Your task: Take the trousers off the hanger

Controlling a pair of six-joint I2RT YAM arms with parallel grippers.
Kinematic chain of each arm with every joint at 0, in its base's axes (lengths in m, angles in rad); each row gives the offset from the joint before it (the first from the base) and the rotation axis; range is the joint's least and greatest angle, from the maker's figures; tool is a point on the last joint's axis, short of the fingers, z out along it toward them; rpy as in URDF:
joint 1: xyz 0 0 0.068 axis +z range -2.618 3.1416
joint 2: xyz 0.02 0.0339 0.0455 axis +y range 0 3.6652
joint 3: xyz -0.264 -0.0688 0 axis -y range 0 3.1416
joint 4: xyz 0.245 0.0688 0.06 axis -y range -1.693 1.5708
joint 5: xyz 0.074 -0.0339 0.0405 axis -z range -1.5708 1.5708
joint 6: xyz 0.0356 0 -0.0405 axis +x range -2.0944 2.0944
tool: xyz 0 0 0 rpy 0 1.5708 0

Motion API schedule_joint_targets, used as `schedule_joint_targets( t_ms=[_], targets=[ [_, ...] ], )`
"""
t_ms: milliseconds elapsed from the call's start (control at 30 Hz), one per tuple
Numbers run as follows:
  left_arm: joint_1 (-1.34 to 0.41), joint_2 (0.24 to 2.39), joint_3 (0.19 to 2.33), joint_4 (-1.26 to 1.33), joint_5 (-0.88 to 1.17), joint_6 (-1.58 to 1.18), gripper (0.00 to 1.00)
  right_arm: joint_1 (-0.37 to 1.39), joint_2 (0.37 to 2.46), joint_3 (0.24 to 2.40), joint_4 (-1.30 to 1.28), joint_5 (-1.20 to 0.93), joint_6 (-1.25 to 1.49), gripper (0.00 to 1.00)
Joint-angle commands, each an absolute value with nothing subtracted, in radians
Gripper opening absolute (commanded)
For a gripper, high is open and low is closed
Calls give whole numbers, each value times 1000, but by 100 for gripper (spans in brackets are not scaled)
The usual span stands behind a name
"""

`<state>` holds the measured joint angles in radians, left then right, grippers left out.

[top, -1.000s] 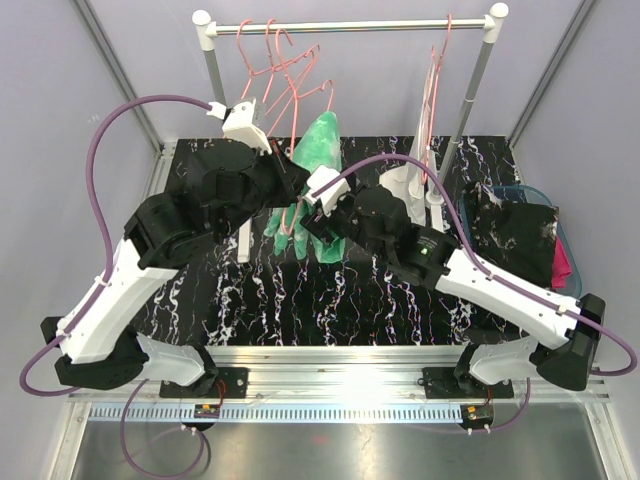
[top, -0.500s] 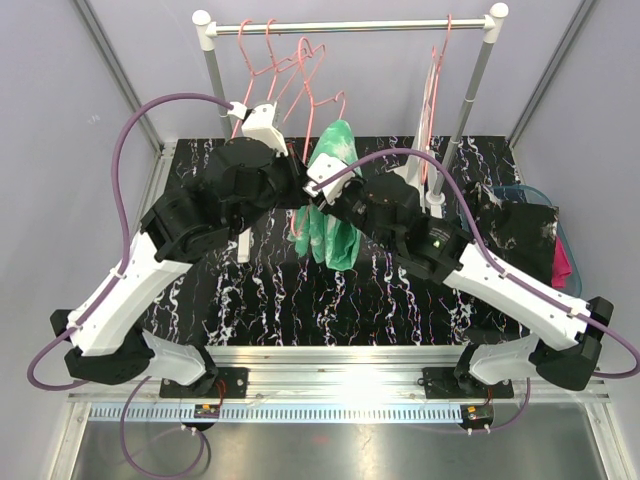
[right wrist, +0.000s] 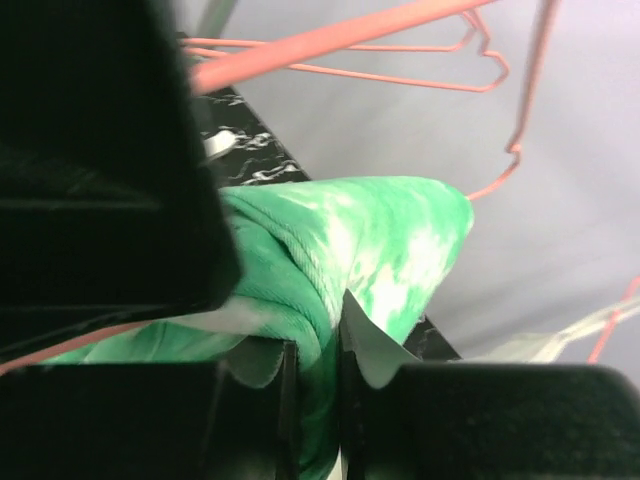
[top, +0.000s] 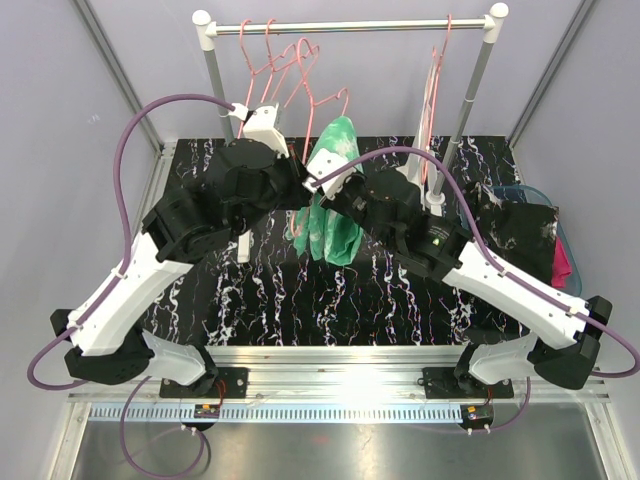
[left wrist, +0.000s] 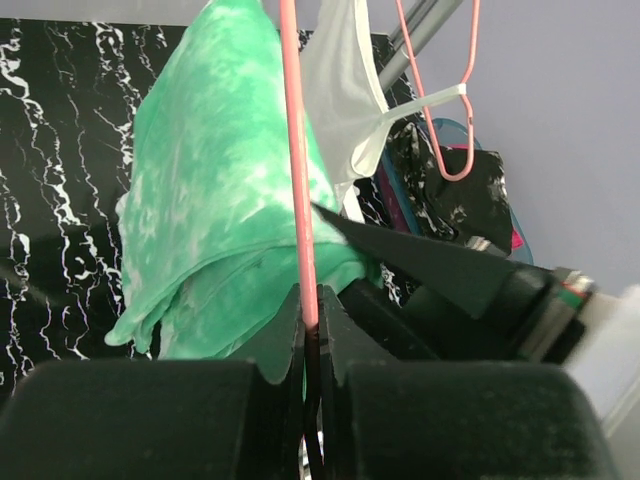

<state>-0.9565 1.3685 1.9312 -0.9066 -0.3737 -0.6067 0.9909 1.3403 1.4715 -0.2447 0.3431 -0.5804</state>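
The green-and-white tie-dye trousers (top: pixel 333 195) hang folded over a pink hanger (top: pixel 322 103), held off the rail above the black marbled table. My left gripper (top: pixel 299 190) is shut on the hanger's wire (left wrist: pixel 296 150), just beside the trousers (left wrist: pixel 205 190). My right gripper (top: pixel 322 188) is shut on a fold of the trousers (right wrist: pixel 375 240), under the hanger (right wrist: pixel 330 38). A black marbled pair (top: pixel 515 232) and a magenta pair (top: pixel 563 262) lie in the bin at the right.
A clothes rail (top: pixel 350 25) crosses the back, with several bare pink hangers (top: pixel 265 60) at its left. A white garment (top: pixel 408 185) hangs on another hanger at the right. A teal bin (top: pixel 522 189) stands at the table's right edge. The two arms crowd each other mid-table.
The right gripper's jaws have closed onto the green trousers. Over the second, the right gripper moved up, while the left stayed nearly still with the hanger.
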Motion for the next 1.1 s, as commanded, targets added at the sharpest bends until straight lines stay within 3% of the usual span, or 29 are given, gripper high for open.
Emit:
schedule_joint_targets(
  t_ms=[0, 233, 1067],
  targets=[
    [-963, 1331, 1916, -782, -443, -592, 0, 991, 1308, 1531, -43, 477, -632, 0],
    [-963, 1295, 1812, -782, -515, -604, 0, 989, 1312, 1673, 40, 572, -755, 0],
    [-948, 1180, 1603, -788, -563, -592, 0, 989, 1393, 2241, -41, 767, -1023, 0]
  ],
)
